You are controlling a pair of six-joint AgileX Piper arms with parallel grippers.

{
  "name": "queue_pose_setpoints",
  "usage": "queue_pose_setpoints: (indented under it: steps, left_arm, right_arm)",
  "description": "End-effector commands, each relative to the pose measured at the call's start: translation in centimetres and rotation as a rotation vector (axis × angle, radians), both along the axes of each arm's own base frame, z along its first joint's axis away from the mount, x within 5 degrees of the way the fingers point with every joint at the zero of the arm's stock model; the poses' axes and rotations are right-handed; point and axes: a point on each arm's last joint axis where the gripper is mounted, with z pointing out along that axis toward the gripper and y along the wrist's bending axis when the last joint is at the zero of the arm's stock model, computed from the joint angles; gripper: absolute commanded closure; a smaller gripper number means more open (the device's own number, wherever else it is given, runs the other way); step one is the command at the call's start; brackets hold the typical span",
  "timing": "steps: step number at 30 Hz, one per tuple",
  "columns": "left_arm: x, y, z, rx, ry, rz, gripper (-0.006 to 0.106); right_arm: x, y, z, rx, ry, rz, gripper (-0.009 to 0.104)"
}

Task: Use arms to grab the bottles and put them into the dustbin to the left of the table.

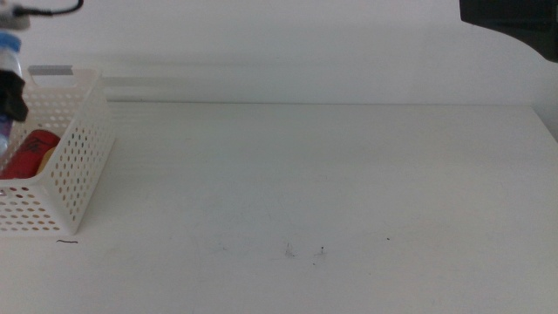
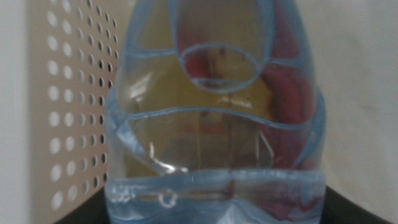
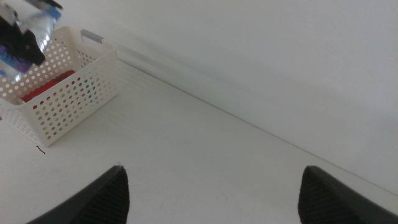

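My left gripper is shut on the clear water bottle and holds it over the white perforated dustbin at the table's far left. In the left wrist view the bottle fills the picture, with the dustbin's wall beside it. The red soda can lies inside the dustbin, with a yellow tint next to it that may be the tea bottle. The right wrist view shows the dustbin, the can and the held bottle. My right gripper is open and empty above the table.
The white table has a few dark specks near its front. The right arm's dark body shows at the top right of the middle view. A white wall rises behind the table.
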Motion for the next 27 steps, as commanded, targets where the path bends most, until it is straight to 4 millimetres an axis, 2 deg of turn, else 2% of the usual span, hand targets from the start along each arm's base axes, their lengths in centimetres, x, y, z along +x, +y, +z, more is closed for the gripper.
queue_pose_setpoints:
  steps: [1,8,16,20,24,27]
  left_arm:
    - [1.1,0.5,-0.6,-0.012,-0.036,0.017,0.102]
    - [2.9,1.0,-3.5,-0.033,-0.034,0.037,0.1]
    - [3.9,1.2,-6.2,-0.061,-0.004,0.02,0.084]
    - [4.2,1.1,-6.9,-0.074,0.005,0.003,0.068]
    - [4.2,1.1,-7.0,-0.074,0.009,-0.013,0.04]
    - [4.1,0.9,-7.1,-0.079,0.022,-0.018,0.014]
  right_arm:
    - [-0.1,-0.1,0.3,-0.003,-0.021,0.0,0.003]
    - [-0.1,-0.1,0.3,-0.003,-0.021,0.0,0.003]
    - [-0.1,-0.1,0.3,-0.003,-0.021,0.0,0.003]
    - [-0.1,-0.1,0.3,-0.003,-0.021,0.0,0.003]
    - [-0.1,-0.1,0.3,-0.003,-0.021,0.0,0.003]
    - [-0.1,-0.1,0.3,-0.003,-0.021,0.0,0.003]
